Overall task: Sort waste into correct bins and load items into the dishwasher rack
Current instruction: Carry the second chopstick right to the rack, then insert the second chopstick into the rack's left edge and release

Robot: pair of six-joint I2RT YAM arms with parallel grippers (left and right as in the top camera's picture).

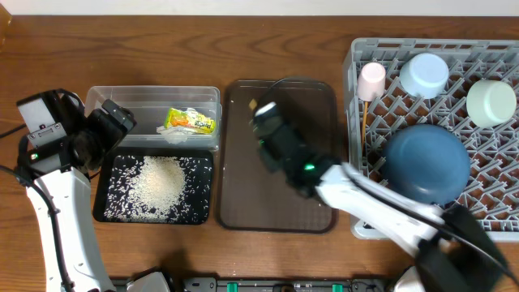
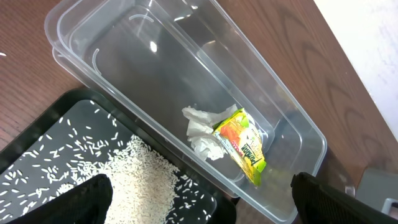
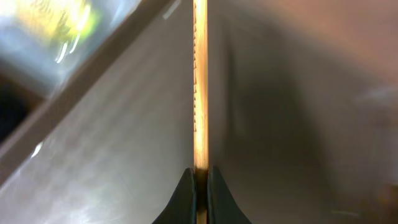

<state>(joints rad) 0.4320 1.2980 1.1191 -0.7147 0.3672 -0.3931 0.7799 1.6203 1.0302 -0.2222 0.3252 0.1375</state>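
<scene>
My right gripper (image 3: 200,177) is shut on a wooden chopstick (image 3: 200,93) that runs straight out from its jaws, low over the brown serving tray (image 1: 280,207); seen from overhead, the right gripper (image 1: 265,122) is near the tray's middle. My left gripper (image 2: 205,202) hangs open where the clear tub (image 2: 292,124) meets the black tray (image 2: 37,149). The yellow-green wrapper (image 2: 242,146) and white tissue (image 2: 202,127) lie in the tub. Rice (image 1: 160,182) fills the black tray. The grey rack (image 1: 357,57) holds the dark blue bowl (image 1: 427,162), pale green bowl (image 1: 491,103), light blue bowl (image 1: 424,74) and pink cup (image 1: 372,80).
A thin wooden stick (image 1: 366,118) stands in the rack's left column below the pink cup. The tub and black tray sit one behind the other left of the brown serving tray. The right arm (image 1: 373,199) stretches across the serving tray's near right corner.
</scene>
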